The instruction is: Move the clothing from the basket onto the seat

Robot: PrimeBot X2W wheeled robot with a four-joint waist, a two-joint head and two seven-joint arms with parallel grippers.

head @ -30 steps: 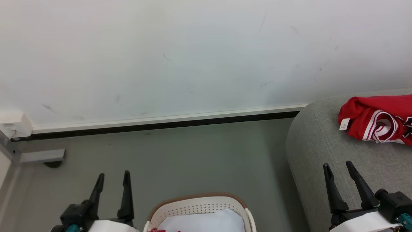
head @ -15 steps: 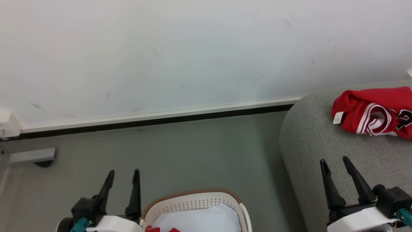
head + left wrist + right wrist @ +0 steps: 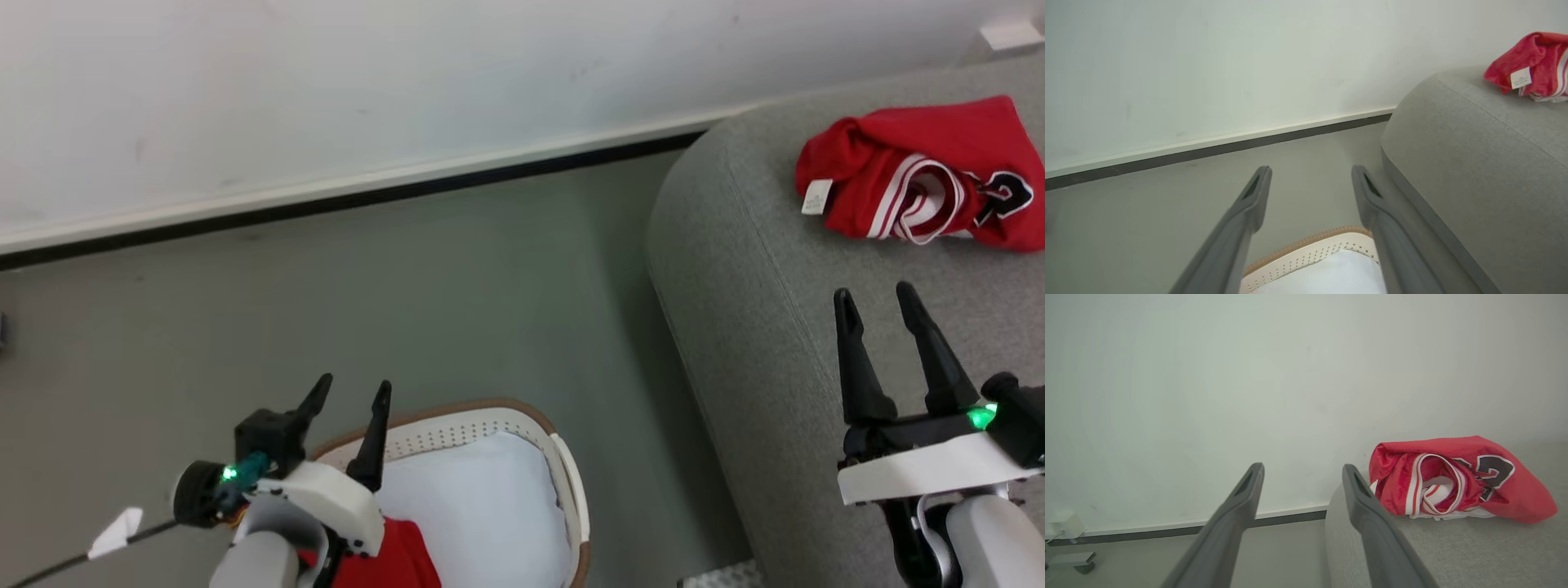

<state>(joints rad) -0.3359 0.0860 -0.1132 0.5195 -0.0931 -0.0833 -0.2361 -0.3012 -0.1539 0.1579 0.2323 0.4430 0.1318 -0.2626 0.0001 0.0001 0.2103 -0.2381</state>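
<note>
Beneath spread left gripper (image 3: pixel 354 380), basket (image 3: pixel 457 406) clothing (image 3: pixel 392 559) half hidden, cut off; right gripper (image 3: pixel 873 291) spread, empty.

Grey-green floor (image 3: pixel 408 286) meeting a white wall (image 3: pixel 326 82). On it stand a cream basket (image 3: pixel 457 429) and, nearby, a large grey seat (image 3: pixel 751 310) with crumpled red clothing (image 3: pixel 865 155) lying on top.

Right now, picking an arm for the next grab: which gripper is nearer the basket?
Left. The left gripper, jaws open, hangs at the basket rim; the right gripper is away over the seat.
</note>
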